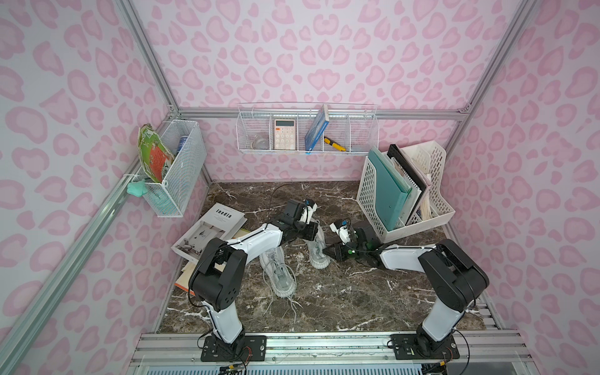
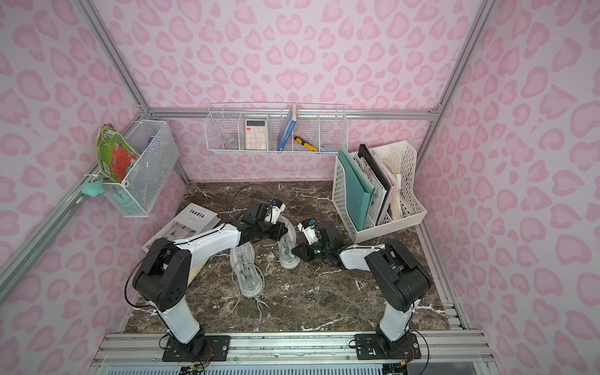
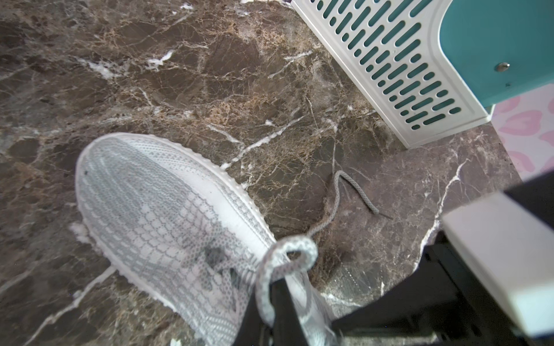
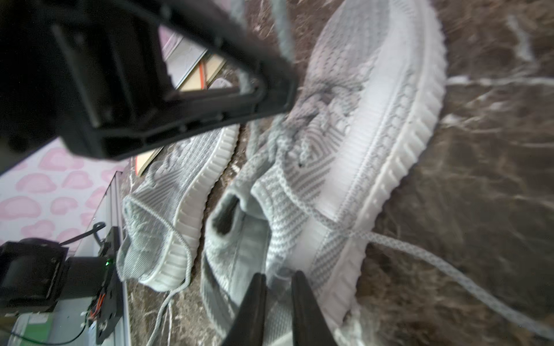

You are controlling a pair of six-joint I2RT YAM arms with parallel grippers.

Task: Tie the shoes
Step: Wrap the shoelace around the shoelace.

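Observation:
Two light grey knit shoes lie on the marble table in both top views: one nearer the front [image 1: 279,276] [image 2: 246,272] and one behind it to the right [image 1: 318,255] [image 2: 287,255]. My left gripper [image 1: 314,231] [image 3: 275,287] hovers over the rear shoe [image 3: 156,209] and is shut on a loop of its lace [image 3: 295,251]. My right gripper [image 1: 327,250] [image 4: 278,284] is at that shoe's side by the collar [image 4: 374,119], jaws a narrow gap apart, gripping nothing clearly. Another lace strand [image 4: 434,257] trails over the table.
A white file organiser [image 1: 406,194] with folders stands at the back right, close to the right arm. Magazines [image 1: 211,230] lie at the left under the left arm. Loose laces [image 1: 293,305] of the front shoe trail toward the table's front edge. Wire baskets hang on the walls.

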